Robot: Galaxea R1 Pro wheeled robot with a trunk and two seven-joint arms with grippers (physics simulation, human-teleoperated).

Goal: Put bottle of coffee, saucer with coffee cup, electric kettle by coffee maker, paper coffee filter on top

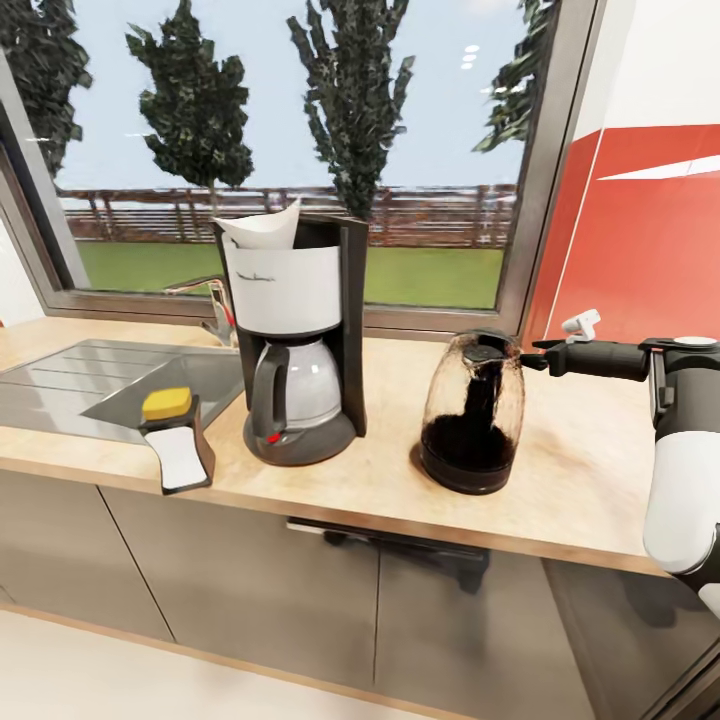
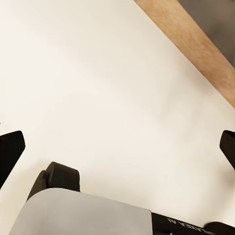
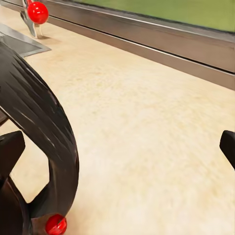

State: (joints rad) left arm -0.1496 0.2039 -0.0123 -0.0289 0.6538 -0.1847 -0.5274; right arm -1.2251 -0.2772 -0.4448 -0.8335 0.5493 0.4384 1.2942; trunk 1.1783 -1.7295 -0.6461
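The black and white coffee maker (image 1: 295,340) stands on the countertop (image 1: 580,470) with a white paper coffee filter (image 1: 262,228) sticking out of its top. To its right is the glass electric kettle (image 1: 470,412), with a black base and lid. My right gripper (image 1: 536,358) hovers open just right of the kettle's top, touching nothing. In the right wrist view the kettle's black curved handle (image 3: 44,127) with a red button (image 3: 55,224) sits by one finger (image 3: 10,149). My left gripper (image 2: 117,147) is open over pale floor. The bottle of coffee, saucer and cup are out of view.
A steel sink (image 1: 110,385) and faucet (image 1: 212,305) lie left of the coffee maker. A brown holder with a yellow sponge (image 1: 172,438) stands at the counter's front edge. The window (image 1: 300,120) runs behind, and a red wall panel (image 1: 640,250) is on the right.
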